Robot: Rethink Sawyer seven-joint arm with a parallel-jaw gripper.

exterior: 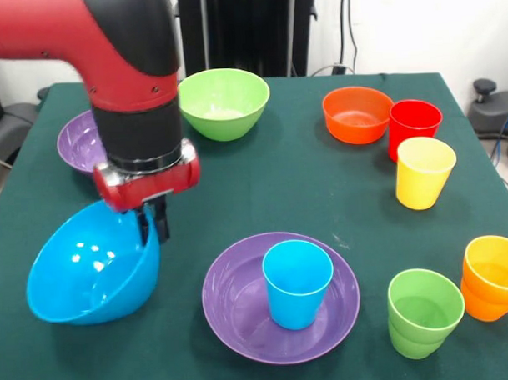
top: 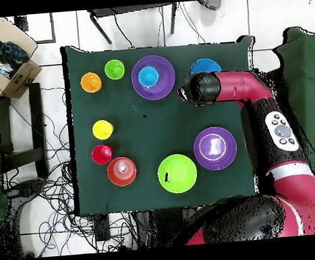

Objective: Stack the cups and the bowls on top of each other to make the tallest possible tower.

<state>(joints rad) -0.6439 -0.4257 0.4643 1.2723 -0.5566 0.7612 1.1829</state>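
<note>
Bowls first: your hand (exterior: 152, 223) is clamped on the rim of the deep blue bowl (exterior: 94, 275), which hangs tilted at the near left of the worktop (exterior: 262, 181). You look to be mid-carry. The tower's base, the purple bowl (exterior: 280, 297) just to its right, already holds the blue cup (exterior: 297, 283), so the next move calls for shifting right and lowering the bowl squarely. Count five bowls: two purple, one blue, the green bowl (exterior: 224, 103), the orange bowl (exterior: 357, 114). Five cups: blue, red cup (exterior: 414, 126), yellow cup (exterior: 425, 171), green cup (exterior: 424, 311), orange cup (exterior: 494, 276).
</note>
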